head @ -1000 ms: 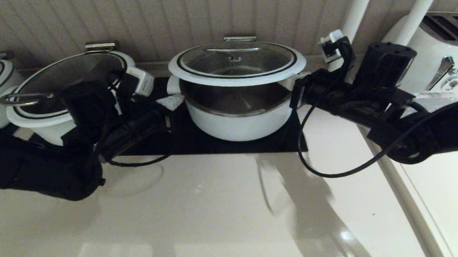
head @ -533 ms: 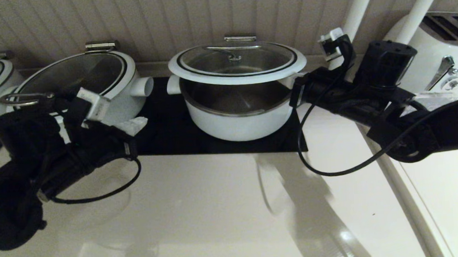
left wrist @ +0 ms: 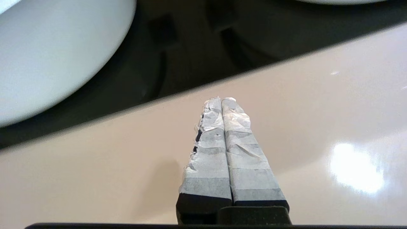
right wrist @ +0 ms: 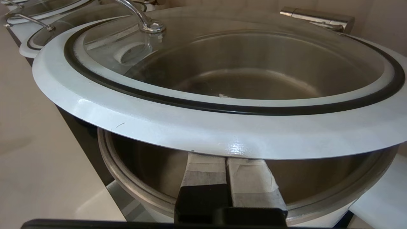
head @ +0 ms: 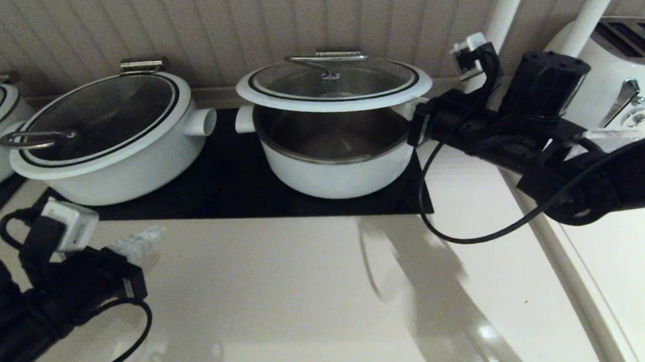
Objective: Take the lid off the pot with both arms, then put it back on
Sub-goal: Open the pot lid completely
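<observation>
Your right gripper [right wrist: 226, 165] has its cloth-wrapped fingers pressed together, tucked under the right edge of the lid [head: 333, 86]. They hold nothing; the white rim rests on top of them. The lid is propped open above the pot [head: 335, 158], tilted up at the front, with a dark gap along the front and sides showing the steel liner. Its far edge sits by the steel hinge bracket [head: 338, 53] near the wall.

Your left gripper [left wrist: 225, 127] is also pressed together and empty. It hangs over the pale counter [head: 284, 293] at the near left, well apart from the pot.

What has changed: a second ago the left arm was up beside the pot's left handle, level with the lid's rim. Half a second ago it was already pulling back past the wider pot [head: 105, 142] on the left. Now it is down at the near left corner. The lid has meanwhile risen slightly on the right arm alone.

For the task, this likely means the lift is no longer shared. The lid looks propped on one side only, so it could tip or slide toward the left.
</observation>
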Available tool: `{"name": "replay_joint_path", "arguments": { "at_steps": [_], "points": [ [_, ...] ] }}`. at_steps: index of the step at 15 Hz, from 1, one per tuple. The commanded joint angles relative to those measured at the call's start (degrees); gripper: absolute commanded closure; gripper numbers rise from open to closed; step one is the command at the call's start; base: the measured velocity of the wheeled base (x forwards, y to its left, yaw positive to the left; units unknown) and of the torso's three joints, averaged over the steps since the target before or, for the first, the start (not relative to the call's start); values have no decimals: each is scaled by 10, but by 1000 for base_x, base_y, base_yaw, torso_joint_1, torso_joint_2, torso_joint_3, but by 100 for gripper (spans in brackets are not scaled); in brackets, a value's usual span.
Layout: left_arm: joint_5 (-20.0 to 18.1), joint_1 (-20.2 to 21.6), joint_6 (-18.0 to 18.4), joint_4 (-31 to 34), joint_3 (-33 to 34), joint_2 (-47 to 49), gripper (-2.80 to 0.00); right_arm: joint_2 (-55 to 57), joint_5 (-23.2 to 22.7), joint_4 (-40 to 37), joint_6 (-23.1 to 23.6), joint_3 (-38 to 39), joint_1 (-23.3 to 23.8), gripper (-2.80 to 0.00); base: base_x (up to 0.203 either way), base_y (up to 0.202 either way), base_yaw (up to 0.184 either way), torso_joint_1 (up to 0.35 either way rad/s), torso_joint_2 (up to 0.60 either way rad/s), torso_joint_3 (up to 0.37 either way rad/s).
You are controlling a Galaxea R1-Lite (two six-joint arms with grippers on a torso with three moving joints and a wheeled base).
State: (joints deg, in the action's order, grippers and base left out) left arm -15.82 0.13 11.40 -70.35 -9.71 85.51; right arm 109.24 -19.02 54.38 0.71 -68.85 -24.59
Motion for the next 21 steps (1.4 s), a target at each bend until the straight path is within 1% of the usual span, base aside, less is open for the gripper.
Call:
{"name": "replay_joint_path", "arguments": {
  "at_steps": [1,3,4,6,7,11,13,14,16,19,21],
  "points": [
    [-1,12,0,-26,47,-13,0,-1,-1,2,0,-1,0,0,0,0,0,0,0,0],
    [0,19,-3,-32,91,-40,0,-1,-1,2,0,-2,0,0,0,0,0,0,0,0],
    [8,22,-8,-28,95,-58,0,-2,-1,2,0,-5,0,0,0,0,0,0,0,0],
    [52,25,-26,-24,97,-69,0,-2,-1,2,0,-6,0,0,0,0,0,0,0,0],
    [61,25,-26,-24,97,-75,0,-2,-1,2,0,-6,-1,0,0,0,0,0,0,0],
    [62,25,-35,-21,97,-108,0,-3,-2,2,0,-6,-1,0,0,0,0,0,0,0],
    [60,25,-32,0,97,-133,0,-3,-3,2,0,-6,-1,0,0,0,0,0,0,0],
    [61,25,-32,25,97,-154,0,-2,-3,2,0,-8,-1,0,0,0,0,0,0,0],
    [61,25,-32,106,97,-217,0,-2,-2,2,0,-8,-1,0,0,0,0,0,0,0],
    [60,25,-34,267,97,-344,0,0,-3,2,0,-8,-1,0,0,0,0,0,0,0],
    [60,25,-34,385,97,-450,0,1,-3,2,0,-8,-1,0,0,0,0,0,0,0]
  ]
}}
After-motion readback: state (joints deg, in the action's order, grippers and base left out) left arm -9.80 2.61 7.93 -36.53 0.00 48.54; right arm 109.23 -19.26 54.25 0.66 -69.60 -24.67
